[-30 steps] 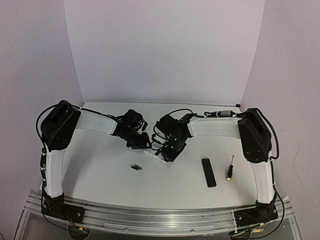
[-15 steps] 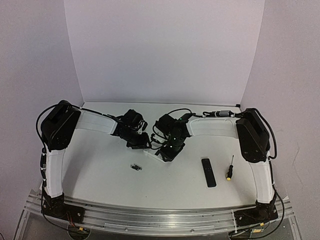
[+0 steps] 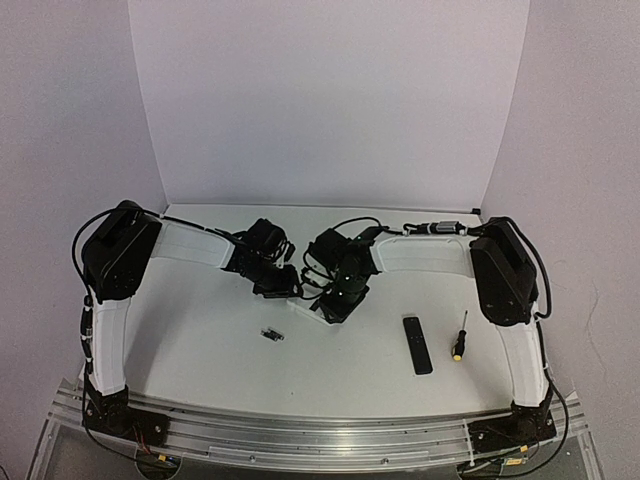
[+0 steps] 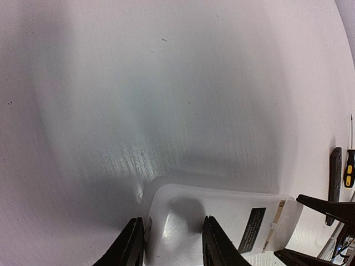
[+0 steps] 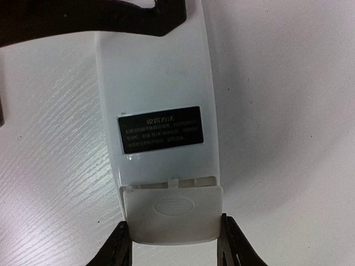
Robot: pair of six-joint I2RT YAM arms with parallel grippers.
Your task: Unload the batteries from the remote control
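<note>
Left claw [image 4: 172, 221] rested part open on the remote's [image 5: 161, 100] plain end; right claw [image 5: 173, 221] clamped its cover [image 5: 173, 206] end, mid-surface [image 3: 200, 350].

The white table [image 3: 200, 350] was laid with four things: the remote control [image 5: 161, 94], set back-up near the middle, the batteries [image 3: 272, 335] near it, and a black remote [image 3: 417, 344] beside a screwdriver [image 3: 459, 338] at the right.
</note>
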